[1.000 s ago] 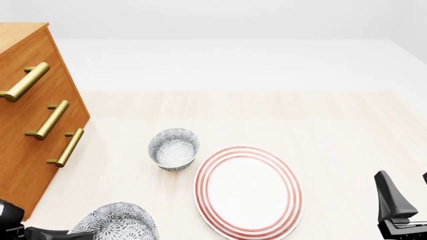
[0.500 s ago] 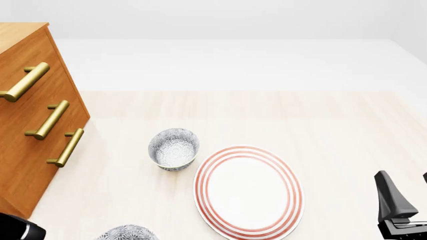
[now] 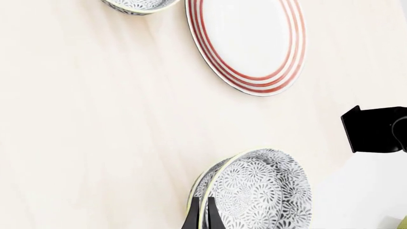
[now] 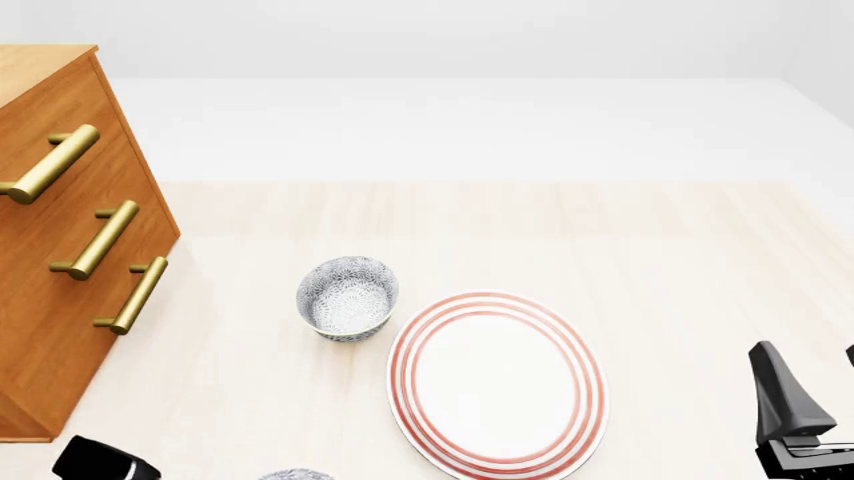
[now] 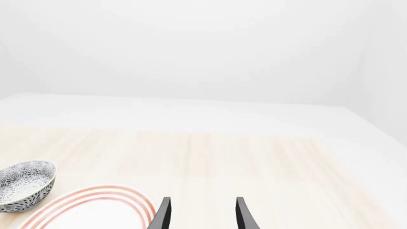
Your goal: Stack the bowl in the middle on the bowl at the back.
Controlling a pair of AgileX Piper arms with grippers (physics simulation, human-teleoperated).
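My left gripper [image 3: 201,217] is shut on the rim of the bowl in the middle [image 3: 260,191], a wide grey-and-white speckled bowl held tilted on edge above the table. In the front view only a sliver of that bowl [image 4: 296,474] shows at the bottom edge, beside a black part of the left arm [image 4: 107,462]. The bowl at the back [image 4: 347,297], narrower and deeper, stands upright left of centre, well apart from the held one; its edge [image 3: 140,5] also shows in the left wrist view. My right gripper [image 5: 202,214] is open and holds nothing, low at the right [image 4: 814,395].
A white plate with red rings [image 4: 497,380] lies flat just right of the bowl at the back. A wooden drawer cabinet [image 4: 67,250] with brass handles stands along the left side. The right gripper's black body [image 3: 375,129] shows in the left wrist view.
The held bowl has slid down toward the front view's bottom edge until almost none of it shows. The left arm's black part shifted right. The right gripper, back bowl and plate stayed put.
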